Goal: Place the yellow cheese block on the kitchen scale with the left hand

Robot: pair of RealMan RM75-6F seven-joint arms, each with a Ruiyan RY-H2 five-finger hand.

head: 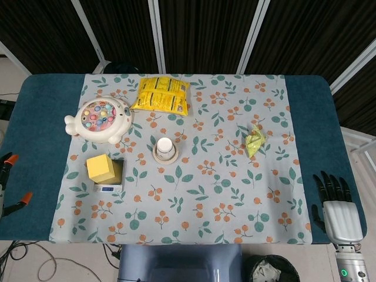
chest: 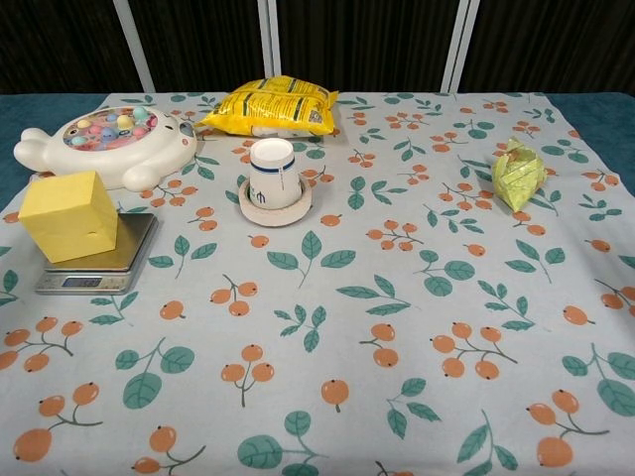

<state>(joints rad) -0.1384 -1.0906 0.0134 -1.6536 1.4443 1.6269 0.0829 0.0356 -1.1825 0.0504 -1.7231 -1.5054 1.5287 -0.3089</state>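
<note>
Head view, cheese block [head: 100, 168] on kitchen scale [head: 109, 187], left hand [head: 7, 183] well apart

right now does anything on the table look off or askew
Mostly tidy. The yellow cheese block sits on the kitchen scale off-centre, overhanging its left edge and turned at an angle. The paper cup stands upside down on its coaster. The small yellow-green packet looks crumpled. Nothing looks spilled.

Yellow cheese block [chest: 67, 215] — seemingly overhanging kitchen scale [chest: 127, 250].
</note>
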